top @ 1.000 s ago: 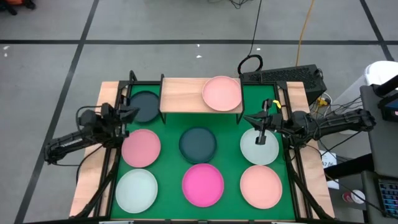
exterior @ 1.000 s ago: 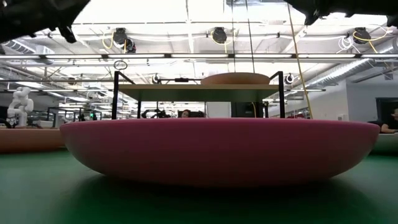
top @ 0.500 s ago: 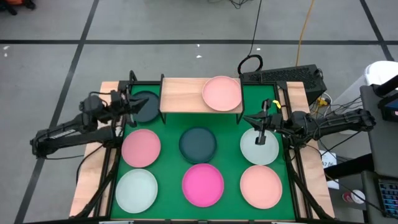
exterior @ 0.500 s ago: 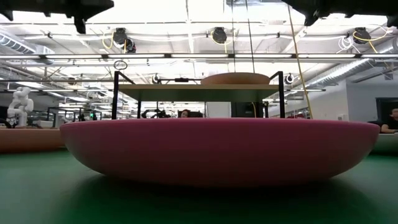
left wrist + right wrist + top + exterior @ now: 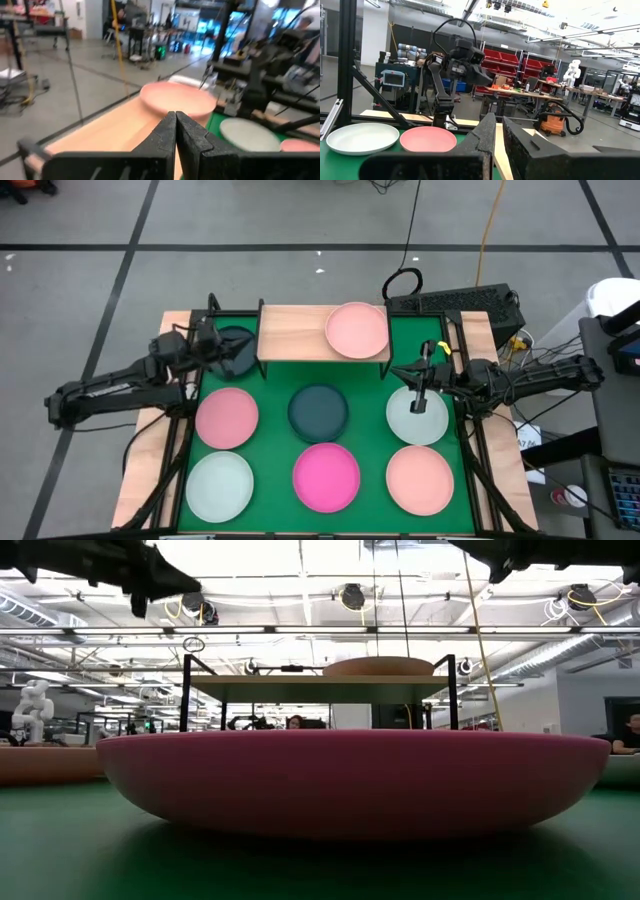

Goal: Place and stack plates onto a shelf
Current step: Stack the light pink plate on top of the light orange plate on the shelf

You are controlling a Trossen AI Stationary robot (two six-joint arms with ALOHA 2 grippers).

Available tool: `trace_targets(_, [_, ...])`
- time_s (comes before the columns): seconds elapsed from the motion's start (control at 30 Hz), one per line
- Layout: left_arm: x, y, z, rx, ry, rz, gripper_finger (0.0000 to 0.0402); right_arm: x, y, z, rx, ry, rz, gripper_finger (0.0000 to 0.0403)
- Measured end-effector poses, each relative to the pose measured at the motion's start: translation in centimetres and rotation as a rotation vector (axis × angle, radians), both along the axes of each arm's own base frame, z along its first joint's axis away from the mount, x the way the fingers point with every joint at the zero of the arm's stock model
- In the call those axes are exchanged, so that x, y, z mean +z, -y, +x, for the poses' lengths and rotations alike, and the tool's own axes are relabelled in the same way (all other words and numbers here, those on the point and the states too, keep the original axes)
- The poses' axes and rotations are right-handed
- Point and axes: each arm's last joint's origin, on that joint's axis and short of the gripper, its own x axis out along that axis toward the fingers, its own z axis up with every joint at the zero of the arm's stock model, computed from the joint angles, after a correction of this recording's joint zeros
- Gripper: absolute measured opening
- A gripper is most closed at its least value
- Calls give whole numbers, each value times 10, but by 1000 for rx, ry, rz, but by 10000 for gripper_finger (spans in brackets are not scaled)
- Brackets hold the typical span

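Observation:
The wooden shelf (image 5: 300,332) stands on black legs at the far side of the green mat, with a pale pink plate (image 5: 357,329) lying on its right half. Seven plates lie flat on the mat, among them a dark teal one (image 5: 236,354) beside the shelf's left end. My left gripper (image 5: 213,346) hovers shut over that plate. In the left wrist view its gripper (image 5: 175,122) points along the shelf board toward the pink plate (image 5: 177,97). My right gripper (image 5: 420,388) waits above a mint plate (image 5: 417,418), its fingers (image 5: 487,131) a narrow gap apart.
Also on the mat are a rose plate (image 5: 227,418), a second dark teal plate (image 5: 318,411), a mint plate (image 5: 219,486), a magenta plate (image 5: 326,477) and a salmon plate (image 5: 420,479). Black frame rails (image 5: 468,435) border the mat. The shelf's left half is bare.
My left gripper has moved toward the table's far edge and to the right, from above the left part of the far dark teal plate to further over it, close to the shelf's left end. It has stayed shut. The plates have not moved.

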Motion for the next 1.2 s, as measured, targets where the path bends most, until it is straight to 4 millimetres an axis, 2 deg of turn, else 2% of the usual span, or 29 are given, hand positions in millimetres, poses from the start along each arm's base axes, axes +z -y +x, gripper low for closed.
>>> trace_targets(0.13, [-8,0,0,9,-78,-32,15,0,0,0,0,0,0,22])
trace_targets(0.23, [-5,3,-2,-16,-133,-38,15,-1,0,0,-1,-9,-1,22])
trace_targets(0.47, [47,14,-7,-62,-236,-92,15,-1,0,0,-2,-9,-1,22])
trace_targets(0.53, [56,18,-4,-95,-273,-109,15,-1,0,0,-5,-8,0,22])
trace_targets(0.77, [41,35,24,-165,-543,-85,14,-1,0,0,-5,-8,0,22])
trace_targets(0.87, [44,44,29,-149,-661,-48,14,-1,0,0,-5,-10,0,22])
trace_targets(1.03, [51,61,32,-150,-798,-151,14,-1,0,0,-6,-11,-1,22])
trace_targets(1.2, [33,85,38,-154,-968,-234,14,-1,0,0,-6,-11,-1,22])
